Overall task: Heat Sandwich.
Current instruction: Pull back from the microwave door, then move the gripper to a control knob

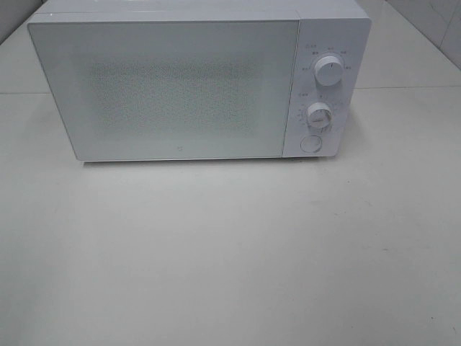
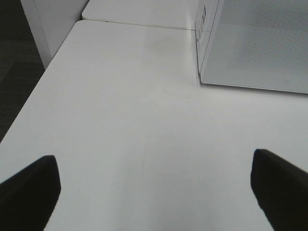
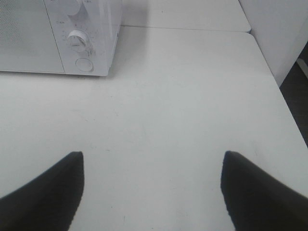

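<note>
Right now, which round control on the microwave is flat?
The bottom button, below the upper knob and lower knob, which both stick out.

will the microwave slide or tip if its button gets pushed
Likely steady: the microwave is a wide, low box flat on the table. Its button sits low, so tipping seems unlikely; the smooth table might allow sliding.

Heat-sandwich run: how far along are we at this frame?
Done: nothing provable. The microwave door is shut and no sandwich shows in any view; the frosted panel hides whether it is inside. In hand: nothing. The left pincer and right pincer both hang open and empty over the table. Left: unclear, depending on whether the sandwich is already inside.
</note>
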Controlling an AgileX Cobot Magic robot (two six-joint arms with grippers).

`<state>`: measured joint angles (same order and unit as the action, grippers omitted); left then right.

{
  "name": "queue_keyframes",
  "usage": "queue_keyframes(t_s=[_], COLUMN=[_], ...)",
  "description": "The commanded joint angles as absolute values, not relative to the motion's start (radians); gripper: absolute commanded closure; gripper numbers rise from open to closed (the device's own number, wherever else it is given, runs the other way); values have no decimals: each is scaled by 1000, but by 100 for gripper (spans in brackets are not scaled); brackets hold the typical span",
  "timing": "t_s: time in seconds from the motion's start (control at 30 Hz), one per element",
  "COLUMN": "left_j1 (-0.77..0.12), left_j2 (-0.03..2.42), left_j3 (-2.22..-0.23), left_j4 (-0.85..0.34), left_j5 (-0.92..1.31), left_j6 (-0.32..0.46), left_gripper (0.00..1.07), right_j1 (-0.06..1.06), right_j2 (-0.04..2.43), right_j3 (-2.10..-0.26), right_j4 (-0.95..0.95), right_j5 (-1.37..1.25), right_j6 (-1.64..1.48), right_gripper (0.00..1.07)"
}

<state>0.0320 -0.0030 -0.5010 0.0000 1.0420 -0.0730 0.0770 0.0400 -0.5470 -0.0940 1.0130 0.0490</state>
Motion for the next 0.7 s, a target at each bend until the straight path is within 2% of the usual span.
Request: queue_keyframes(t_s=[0.03, 0.7], left_j1=[35, 35], left_j2=[-30, -30], left_j3=[-499, -499], left_j4=[-15, -15], left_j5=[1034, 1034], left_j6=[-74, -74], left_gripper=[3, 3], right_j1=[69, 69], right_j2=[88, 397], right_j3=[-555, -551], right_j4=[-81, -69], right_j5=[971, 643], right_j6=[54, 54], right_gripper=[31, 31])
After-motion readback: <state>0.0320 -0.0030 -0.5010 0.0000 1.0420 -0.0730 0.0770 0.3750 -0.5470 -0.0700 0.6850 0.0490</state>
